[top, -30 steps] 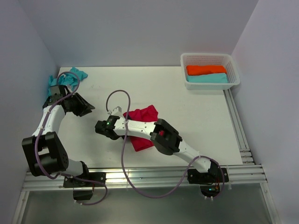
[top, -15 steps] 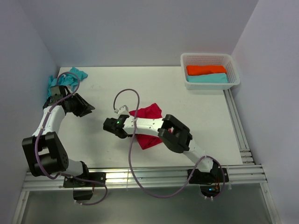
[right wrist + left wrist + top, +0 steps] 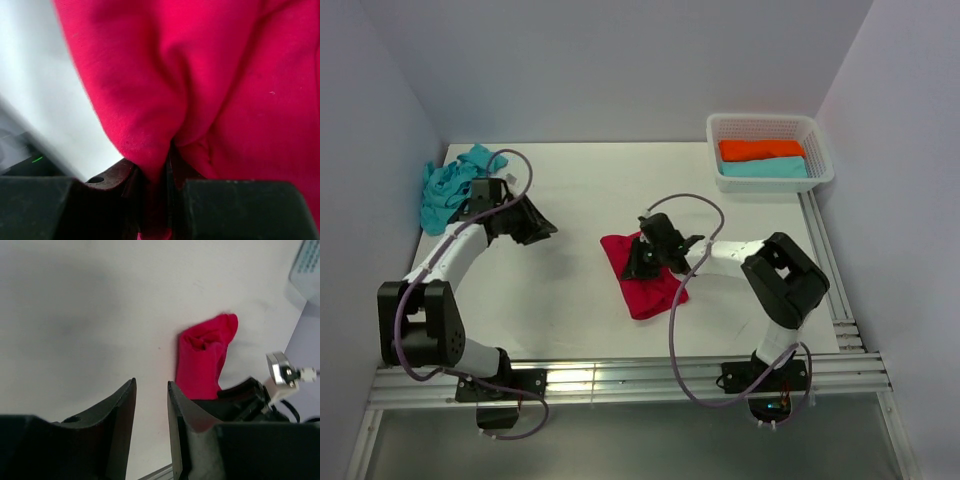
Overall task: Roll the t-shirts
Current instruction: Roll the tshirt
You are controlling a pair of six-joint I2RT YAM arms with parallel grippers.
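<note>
The crimson red t-shirt [image 3: 652, 290] lies bunched in a narrow, partly rolled strip at the table's middle. My right gripper [image 3: 638, 262] sits at the middle of its left edge, shut on a fold of the red cloth [image 3: 225, 75], which is pinched between the jaws [image 3: 159, 172]. The turquoise t-shirt [image 3: 448, 186] lies crumpled at the far left edge. My left gripper [image 3: 545, 227] hovers to its right, pointing toward the centre, open with only bare table between its fingers [image 3: 151, 384]. The red t-shirt [image 3: 202, 357] shows ahead of it in the left wrist view.
A white lattice basket [image 3: 817, 148] stands at the back right with a folded orange piece and a turquoise piece inside. Side walls close in on the left and right. A metal rail [image 3: 620, 378] runs along the near edge.
My right gripper turned at the shirt's left side and shut on the cloth, which shifted slightly right. My left gripper moved right, away from the turquoise t-shirt.
</note>
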